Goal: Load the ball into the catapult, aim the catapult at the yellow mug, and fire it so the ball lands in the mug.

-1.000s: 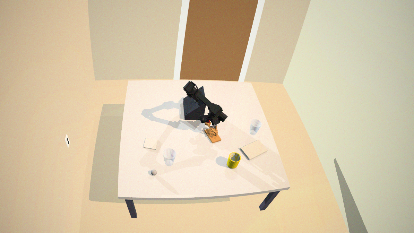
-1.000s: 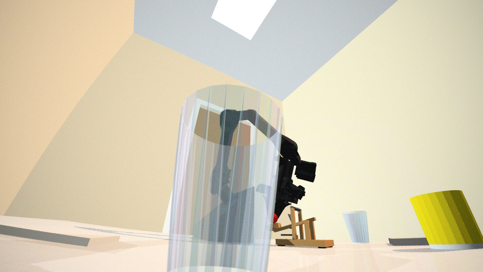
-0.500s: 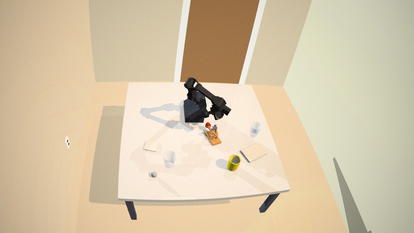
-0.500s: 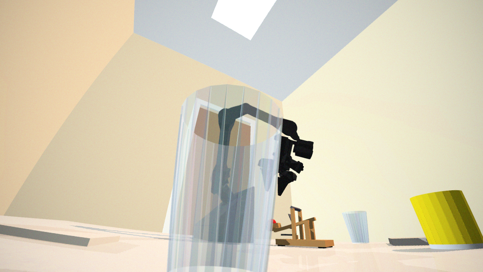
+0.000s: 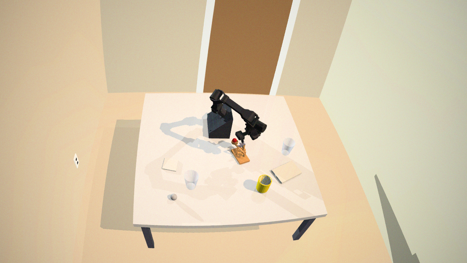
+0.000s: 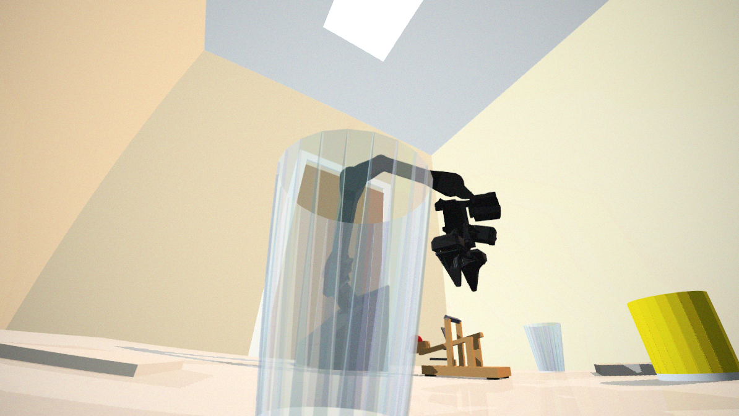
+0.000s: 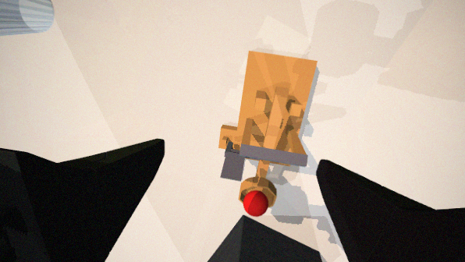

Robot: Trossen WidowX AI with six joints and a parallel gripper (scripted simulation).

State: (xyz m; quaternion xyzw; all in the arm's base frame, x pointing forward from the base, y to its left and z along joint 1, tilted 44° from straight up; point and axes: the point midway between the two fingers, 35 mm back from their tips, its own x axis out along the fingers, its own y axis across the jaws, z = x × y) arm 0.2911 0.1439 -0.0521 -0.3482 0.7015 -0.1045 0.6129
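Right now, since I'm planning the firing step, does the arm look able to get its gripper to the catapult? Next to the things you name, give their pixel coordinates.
Probably yes: the gripper (image 6: 466,289) (image 7: 242,157) is open above the catapult (image 5: 240,157) (image 6: 465,370) (image 7: 281,74), with nothing visible between them; the red ball (image 5: 234,140) (image 7: 255,203) at its cup wants care.

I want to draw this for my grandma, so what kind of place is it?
Maybe a robot's practice room: a black robot arm stands on a table, with a toy catapult and a yellow mug.
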